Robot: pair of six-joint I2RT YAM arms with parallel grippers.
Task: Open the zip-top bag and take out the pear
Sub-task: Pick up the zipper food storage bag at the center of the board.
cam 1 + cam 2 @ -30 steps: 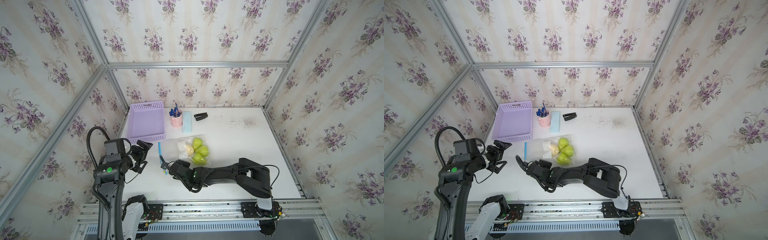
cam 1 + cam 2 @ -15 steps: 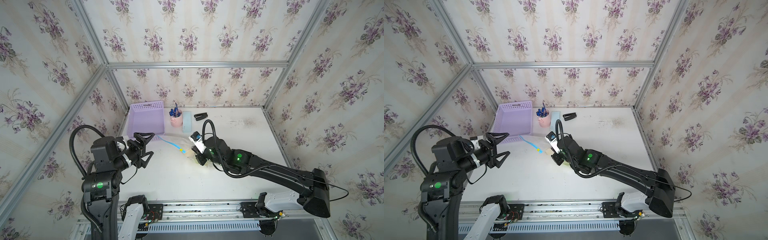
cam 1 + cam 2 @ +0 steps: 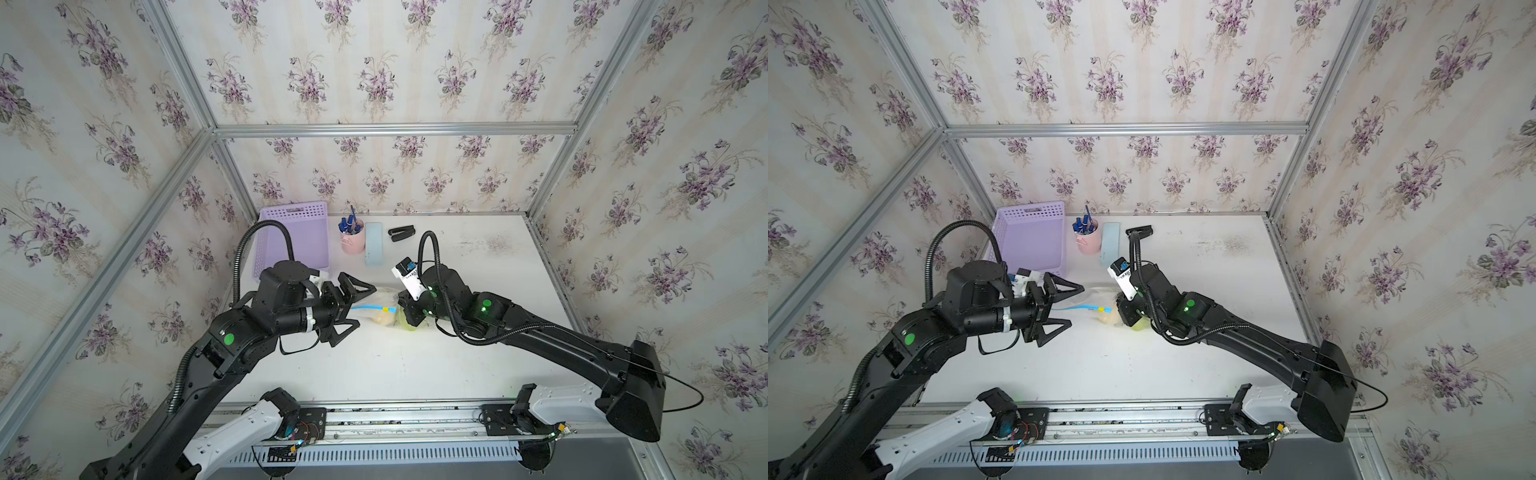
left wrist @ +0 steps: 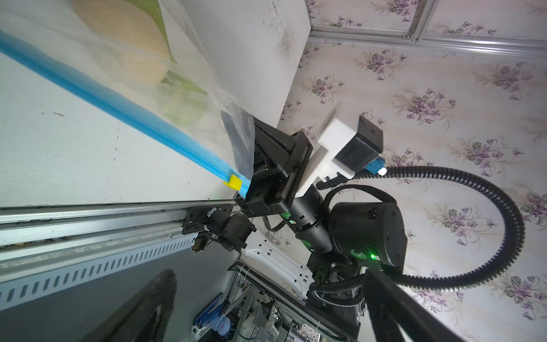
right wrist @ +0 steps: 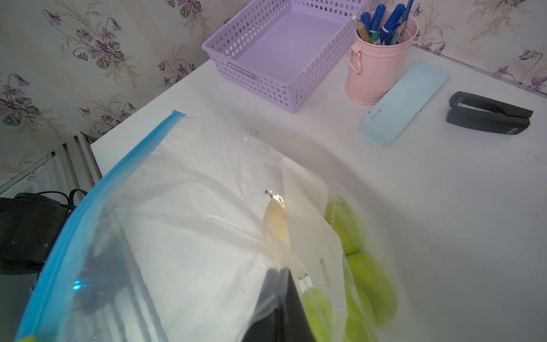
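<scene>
Since 1 second ago the left gripper (image 3: 365, 305) has swung in from the table (image 3: 415, 365) edge and now gapes wide at the blue zip strip (image 3: 365, 308). The right gripper (image 4: 239, 142) pinches the zip-top bag (image 5: 192, 237) beside its yellow tab (image 4: 233, 181). The pear (image 5: 276, 220) lies sealed inside, mid-table, so unzipping looks next.

A: A white table (image 3: 415, 365) is seen, with a purple basket (image 3: 291, 241) set at its far left corner.

B: Just beside that, a pink cup (image 3: 353, 245) of pens (image 5: 381, 20) is stood upright. A pale blue case (image 3: 373, 249) and a black stapler (image 3: 401, 233) are laid flat.

A: Nearer the middle, a clear bag (image 5: 192, 237) of fruit (image 5: 367, 275) is rested. A dark smudge (image 3: 496, 243) is noted far right.
</scene>
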